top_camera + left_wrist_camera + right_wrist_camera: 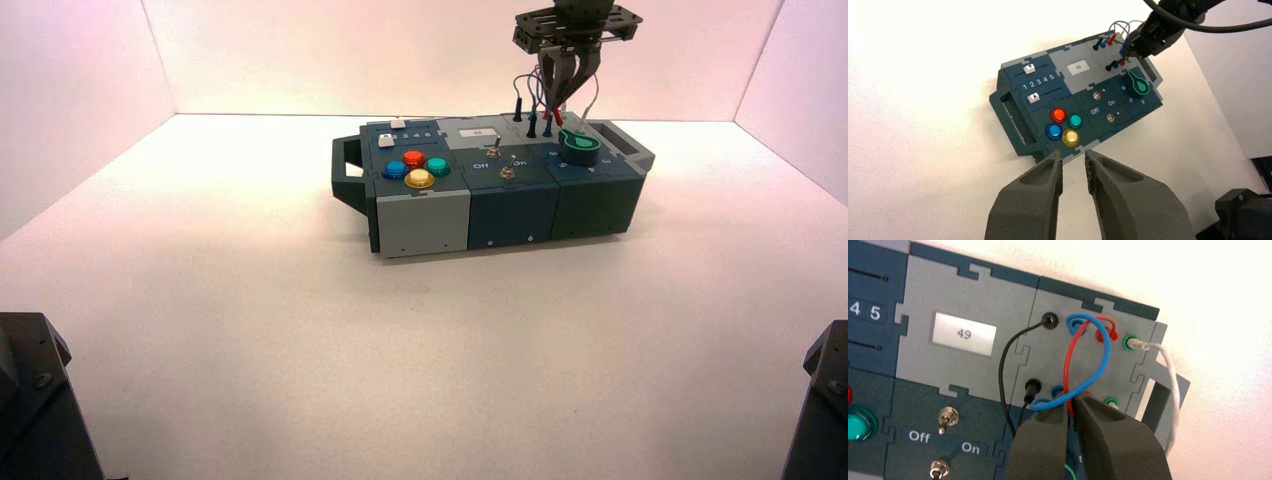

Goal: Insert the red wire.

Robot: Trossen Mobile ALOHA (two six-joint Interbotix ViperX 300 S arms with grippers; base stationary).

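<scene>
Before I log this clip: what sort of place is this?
Probably a robot test booth: plain white walls enclose a bare white floor holding only a grey box, where the right gripper pinches the red wire.

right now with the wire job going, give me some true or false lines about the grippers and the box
1. The right gripper is down at the wire sockets, closed on the red wire. True.
2. The left gripper is pressing the yellow button. False: it hangs apart from the box, fingers parted, touching nothing.
3. The small display reads 49. True.
4. The white wire is plugged into a black socket. False: its plug sits in a green socket.
5. The green knob sits beside the sliders. False: it is at the opposite end, near the wires.
</scene>
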